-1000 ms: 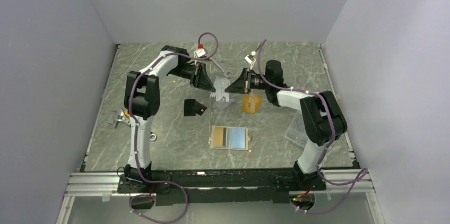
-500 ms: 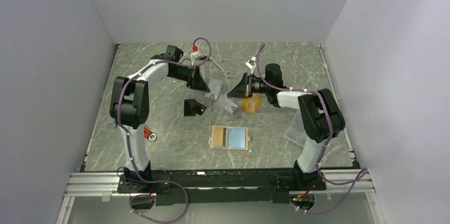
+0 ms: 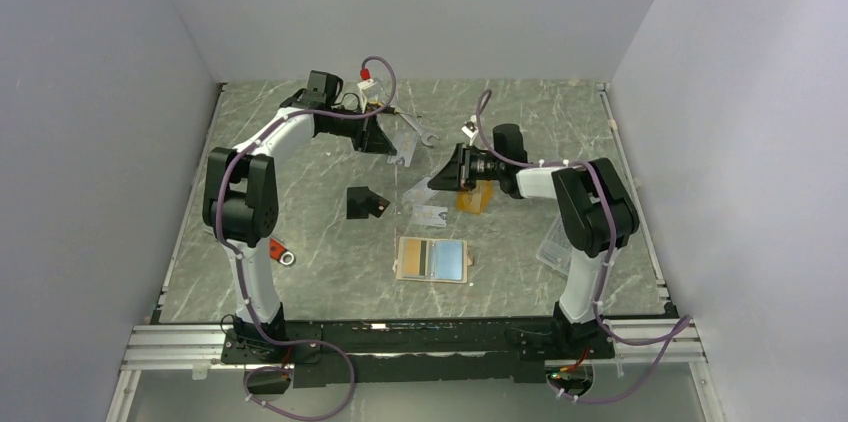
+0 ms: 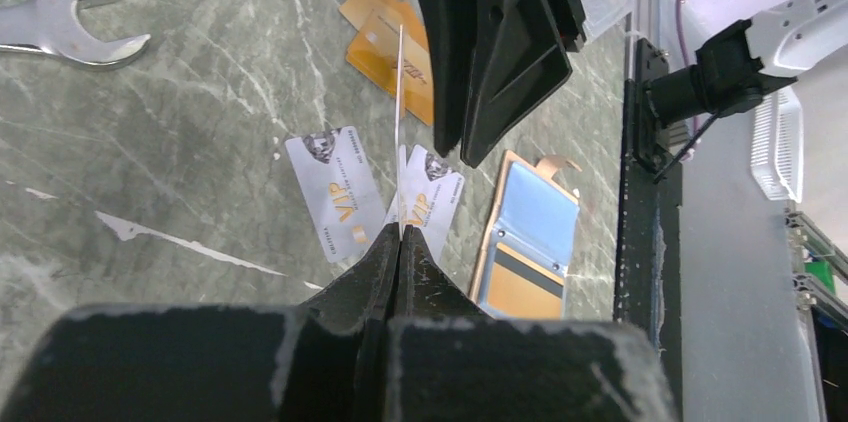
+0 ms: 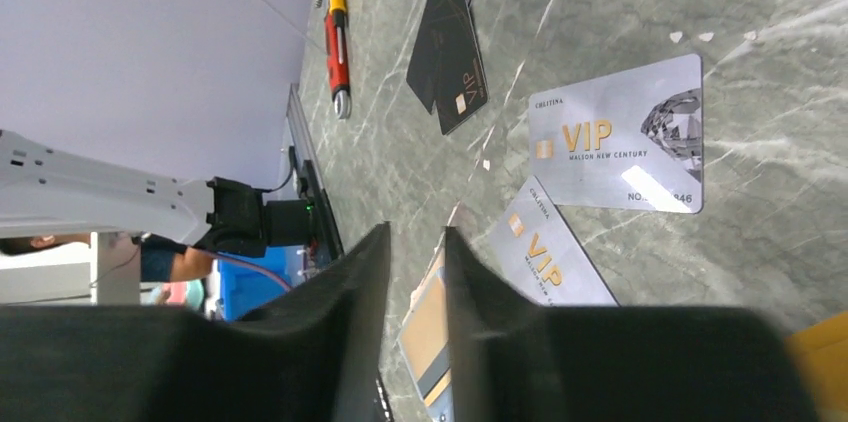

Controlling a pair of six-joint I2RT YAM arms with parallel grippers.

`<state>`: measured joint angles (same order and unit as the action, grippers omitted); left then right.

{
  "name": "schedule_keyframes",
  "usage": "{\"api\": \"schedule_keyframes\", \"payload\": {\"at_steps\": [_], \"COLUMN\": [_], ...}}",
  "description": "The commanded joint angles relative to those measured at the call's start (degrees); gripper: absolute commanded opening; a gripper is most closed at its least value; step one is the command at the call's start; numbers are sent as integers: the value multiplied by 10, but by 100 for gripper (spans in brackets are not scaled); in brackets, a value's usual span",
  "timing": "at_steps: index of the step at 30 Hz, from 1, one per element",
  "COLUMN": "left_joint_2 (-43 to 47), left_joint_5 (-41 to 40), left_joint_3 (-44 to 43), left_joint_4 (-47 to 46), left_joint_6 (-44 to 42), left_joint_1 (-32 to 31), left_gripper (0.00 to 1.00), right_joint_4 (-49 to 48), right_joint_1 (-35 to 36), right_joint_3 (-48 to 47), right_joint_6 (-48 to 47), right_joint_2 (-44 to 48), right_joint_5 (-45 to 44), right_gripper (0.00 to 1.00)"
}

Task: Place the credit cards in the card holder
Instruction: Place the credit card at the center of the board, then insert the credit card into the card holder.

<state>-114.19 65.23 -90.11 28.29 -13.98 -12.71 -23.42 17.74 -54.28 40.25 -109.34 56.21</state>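
Two silver credit cards (image 4: 332, 194) lie on the table (image 3: 320, 232) beside the open card holder (image 3: 432, 259), which shows orange and blue pockets, with a black card (image 3: 366, 203) and an orange card (image 3: 476, 196) nearby, while the left gripper (image 4: 400, 237) pinches a silver credit card (image 4: 400, 112) and the right gripper (image 5: 417, 242) is slightly spread and empty.

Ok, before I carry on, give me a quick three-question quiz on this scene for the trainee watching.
1. True or false: the card holder lies unfolded, with its inside panels showing.
2. How many silver cards does the right wrist view show?
3. The left gripper is pinching: A a coin, B a silver credit card, C nothing.

Key: 1 true; 2 two; 3 B.
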Motion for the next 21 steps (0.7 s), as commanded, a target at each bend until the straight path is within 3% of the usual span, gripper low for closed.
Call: {"api": "schedule_keyframes", "payload": {"at_steps": [1,6,10,17,21], "left_joint_2": [31,56,64,84,91], "left_joint_5": [61,139,190,219,226], "left_joint_3": [-25,23,46,53,53], "left_joint_4": [22,-38,-69,-42,-35], "left_joint_6": [-12,60,96,79,79], "left_joint_1": [1,-3,-10,-15,-17], "left_gripper": [0,0,0,0,0], "right_joint_4": [-59,-79,-60,-119,-152], "right_joint_1": [-7,10,32,54,70], "right_joint_3": [-10,-18,-32,-32,-38], "right_joint_6": [-10,-23,-42,-5,28], "right_joint_2": [61,115,133,140,128], "right_joint_5": [0,-1,-24,-39,-37], "right_gripper": [38,58,60,53,36]}}
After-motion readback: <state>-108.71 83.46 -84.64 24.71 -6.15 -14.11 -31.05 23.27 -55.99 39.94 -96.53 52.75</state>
